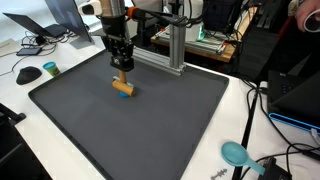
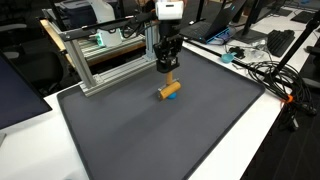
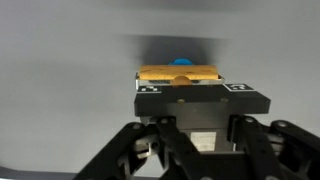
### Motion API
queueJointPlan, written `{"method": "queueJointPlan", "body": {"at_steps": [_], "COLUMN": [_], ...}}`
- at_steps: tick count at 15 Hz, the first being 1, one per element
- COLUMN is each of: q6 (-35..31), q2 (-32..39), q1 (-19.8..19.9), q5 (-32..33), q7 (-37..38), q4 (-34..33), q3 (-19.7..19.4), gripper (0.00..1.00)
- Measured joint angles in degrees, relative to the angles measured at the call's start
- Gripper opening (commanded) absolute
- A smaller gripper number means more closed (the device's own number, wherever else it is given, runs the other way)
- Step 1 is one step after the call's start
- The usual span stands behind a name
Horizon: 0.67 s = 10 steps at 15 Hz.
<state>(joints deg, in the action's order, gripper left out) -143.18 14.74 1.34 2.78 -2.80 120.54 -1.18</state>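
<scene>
Wooden roller — blue lump point(image 3: 181, 61) mostly hidden

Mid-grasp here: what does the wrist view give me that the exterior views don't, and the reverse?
Wrist view only: the fingers close up, with the wooden roller across their tips and a blue lump just beyond.

Exterior view only: most of the outline of the mat, the metal frame behind it, and a teal utensil on the white table.

Both: the fingers shut on the wooden roller, with the dark mat beneath.
</scene>
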Motion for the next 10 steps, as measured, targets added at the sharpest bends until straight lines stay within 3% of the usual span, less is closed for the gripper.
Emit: {"method": "queueJointPlan", "body": {"at_steps": [10], "q6": [1.55], "q2": [-0.01], "q1": [0.20], "q5": [-0.56], "q7": [-0.50], "q4": [-0.16], "q3": [0.00], "gripper": [0.23]}}
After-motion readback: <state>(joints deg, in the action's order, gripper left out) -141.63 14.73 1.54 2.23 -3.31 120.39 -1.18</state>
